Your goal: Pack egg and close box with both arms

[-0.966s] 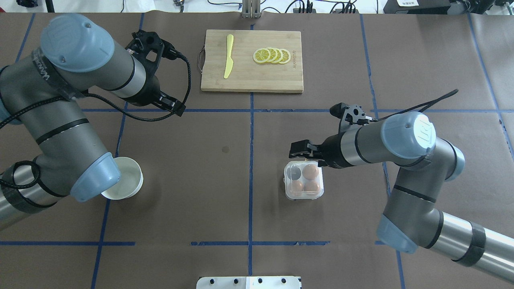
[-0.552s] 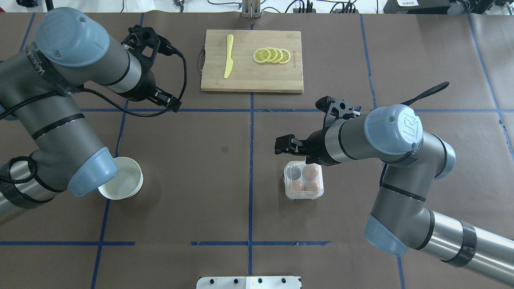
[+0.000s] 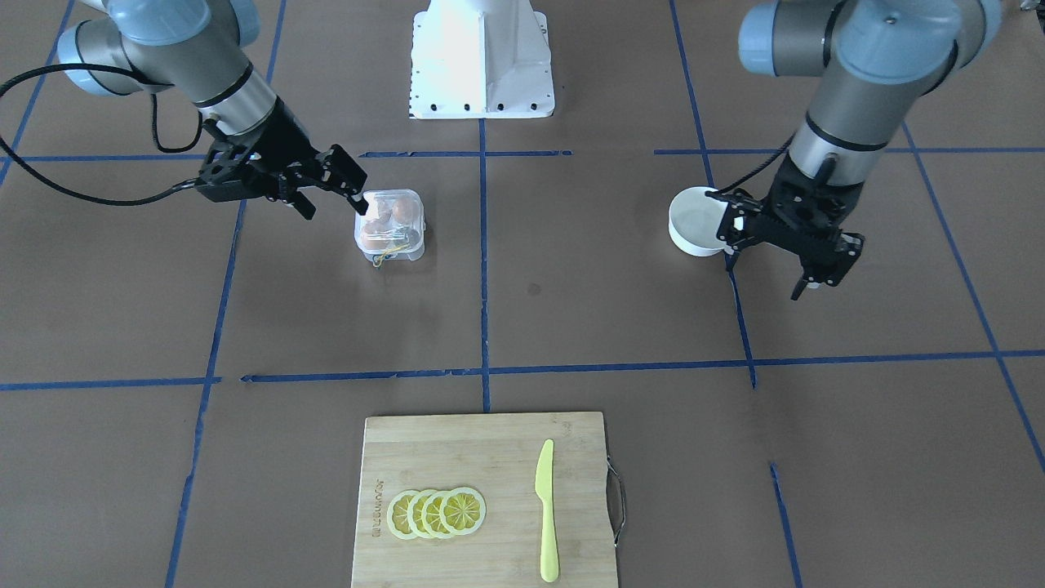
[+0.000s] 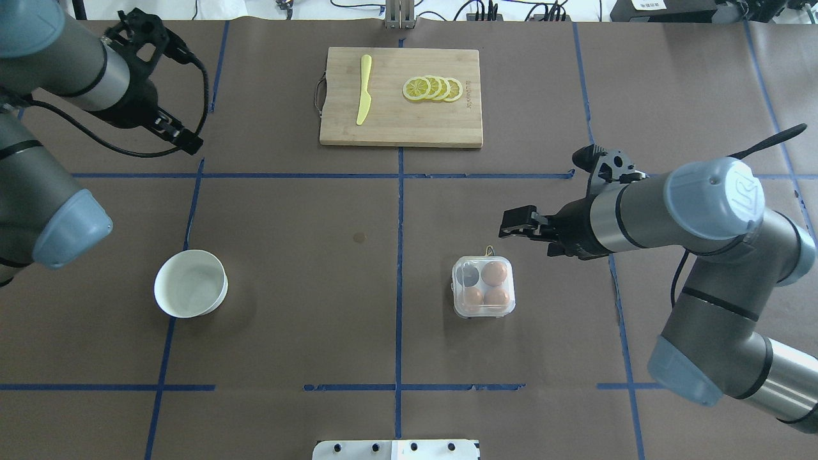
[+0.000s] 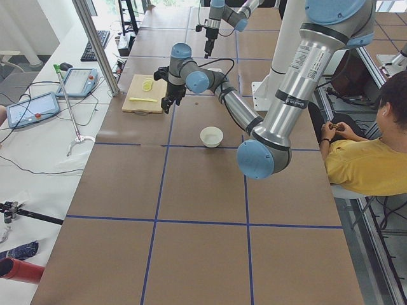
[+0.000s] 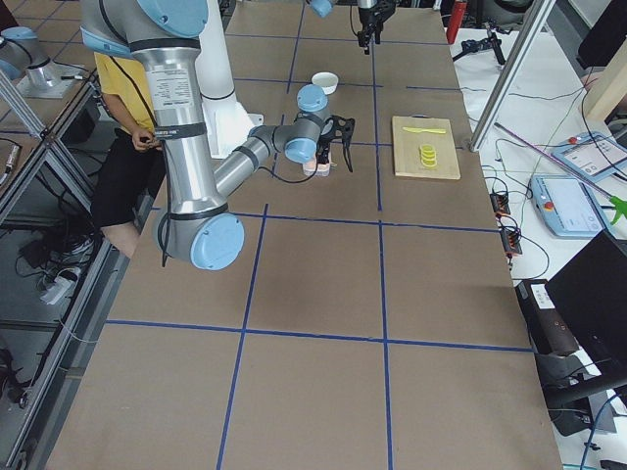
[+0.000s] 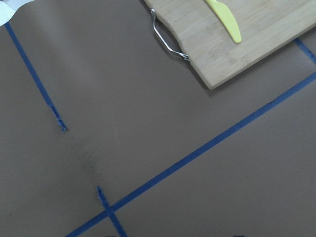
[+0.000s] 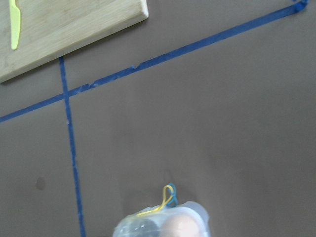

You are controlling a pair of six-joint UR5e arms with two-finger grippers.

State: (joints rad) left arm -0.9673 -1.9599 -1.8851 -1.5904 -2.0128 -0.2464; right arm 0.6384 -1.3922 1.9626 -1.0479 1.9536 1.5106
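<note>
The clear box [image 4: 483, 287] stands right of the table's middle, and its lid looks down over the cells. It holds three brown eggs [image 4: 494, 273] and one dark cell. It also shows in the front view [image 3: 390, 224], with its yellow string [image 3: 382, 258] on the side facing that camera. My right gripper [image 4: 515, 223] is open and empty, raised just beyond the box's far right corner, clear of it [image 3: 331, 192]. My left gripper [image 4: 185, 142] is open and empty, far off at the back left [image 3: 767, 273]. The right wrist view shows only the box's top edge [image 8: 163, 227].
A white bowl [image 4: 190, 292] stands at the left, with nothing showing inside it. A wooden cutting board [image 4: 401, 97] at the back middle carries lemon slices [image 4: 432, 88] and a yellow knife [image 4: 363, 89]. Blue tape lines cross the brown table.
My right gripper has pulled back to the right, away from the box's far side. My left arm has swung left and back, and the bowl now shows whole.
</note>
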